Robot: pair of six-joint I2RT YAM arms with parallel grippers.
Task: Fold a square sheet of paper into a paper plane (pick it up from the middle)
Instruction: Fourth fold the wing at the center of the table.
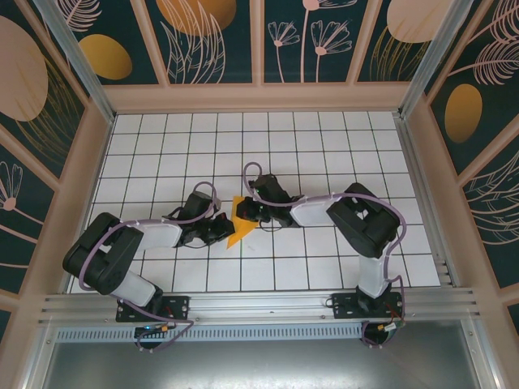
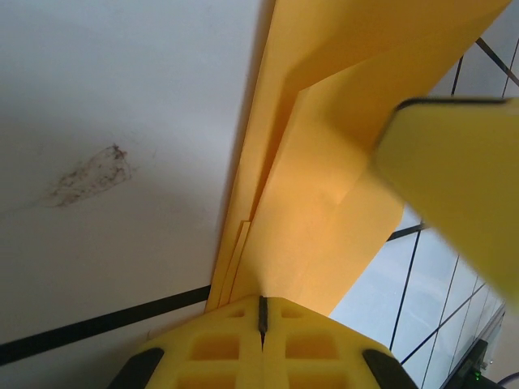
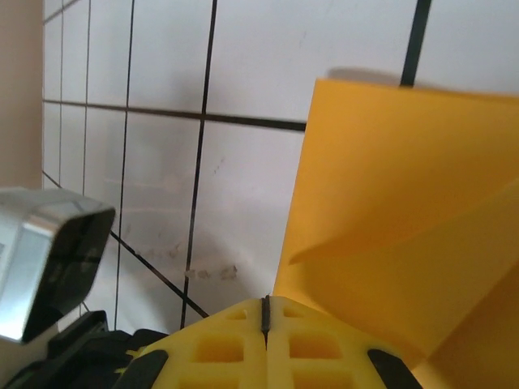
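Here, seen from above, a white worktop [image 1: 324, 146] ruled with dark grid lines carries an orange-yellow paper plane [image 1: 241, 226] near its middle. The left tool [image 1: 224, 232] sits just left of the paper plane and the right tool [image 1: 246, 212] just right of it, at its far end. Both touch the paper. Their fingers are too small here to tell how they stand.

Next, the left wrist view. The left tool [image 2: 262, 306] has its two yellow fingers pressed together, with only a thin dark seam between them. They are clamped on the narrow end of the paper plane [image 2: 324, 211], which fans upward from the seam in folded layers. The right tool's blurred yellow finger shows over the right side of the paper plane. A faint grey smudge [image 2: 91, 174] marks the worktop [image 2: 122, 81] left of the paper plane.

Last, the right wrist view. The right tool [image 3: 265, 306] also has its fingers together. The paper plane [image 3: 405, 211] rises from just right of the seam. Whether the fingers pinch it cannot be told. A grey part of the left tool shows well to the left of the paper plane.
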